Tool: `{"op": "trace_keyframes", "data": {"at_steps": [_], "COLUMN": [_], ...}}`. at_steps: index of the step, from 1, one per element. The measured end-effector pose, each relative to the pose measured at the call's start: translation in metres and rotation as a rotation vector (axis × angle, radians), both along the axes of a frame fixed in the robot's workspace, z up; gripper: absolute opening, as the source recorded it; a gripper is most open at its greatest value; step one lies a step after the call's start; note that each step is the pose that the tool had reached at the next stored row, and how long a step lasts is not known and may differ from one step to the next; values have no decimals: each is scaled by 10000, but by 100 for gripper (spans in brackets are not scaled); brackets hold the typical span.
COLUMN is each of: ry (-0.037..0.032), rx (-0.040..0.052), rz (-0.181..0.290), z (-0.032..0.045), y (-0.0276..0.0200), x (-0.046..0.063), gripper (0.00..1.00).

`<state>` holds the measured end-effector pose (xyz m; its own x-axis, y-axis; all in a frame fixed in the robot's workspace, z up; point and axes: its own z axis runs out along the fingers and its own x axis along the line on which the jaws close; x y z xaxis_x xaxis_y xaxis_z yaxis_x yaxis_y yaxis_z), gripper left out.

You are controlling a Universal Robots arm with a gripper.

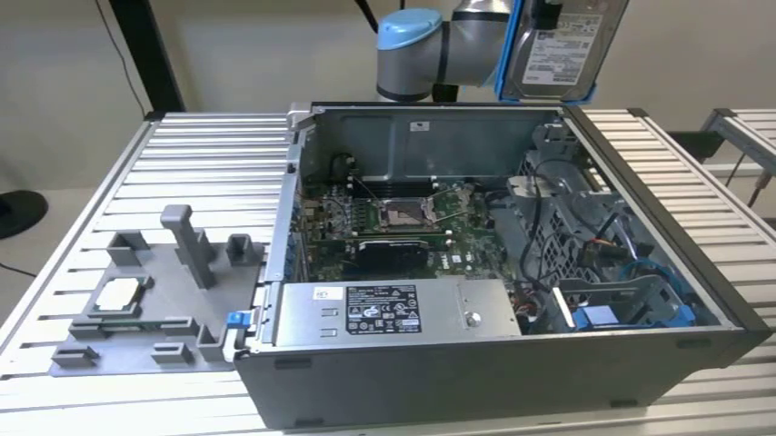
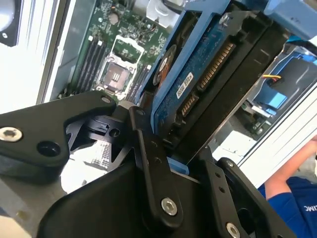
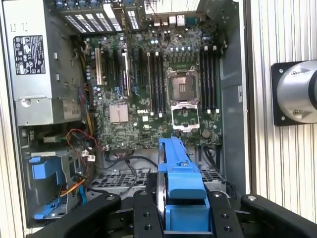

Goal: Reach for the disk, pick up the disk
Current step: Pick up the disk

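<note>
Gripper (image 3: 183,218) clamps the disk (image 1: 561,45), lifted above the computer case (image 1: 679,309)

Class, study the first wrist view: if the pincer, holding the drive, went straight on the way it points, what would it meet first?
Probably the green motherboard inside the open grey computer case; the pincer, clamped on the blue-framed silver disk, faces it, though depth is unclear.
</note>
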<state>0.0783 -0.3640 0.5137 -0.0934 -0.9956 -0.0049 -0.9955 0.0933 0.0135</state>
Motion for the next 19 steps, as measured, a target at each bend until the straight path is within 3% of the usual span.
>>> {"op": "trace_keyframes", "data": {"at_steps": [14, 19], "ry": [1, 1], "rx": [-1, -2], "rz": [0, 0], "z": [0, 0], "y": [-1, -33], "x": [22, 23], "gripper": [0, 0]}}
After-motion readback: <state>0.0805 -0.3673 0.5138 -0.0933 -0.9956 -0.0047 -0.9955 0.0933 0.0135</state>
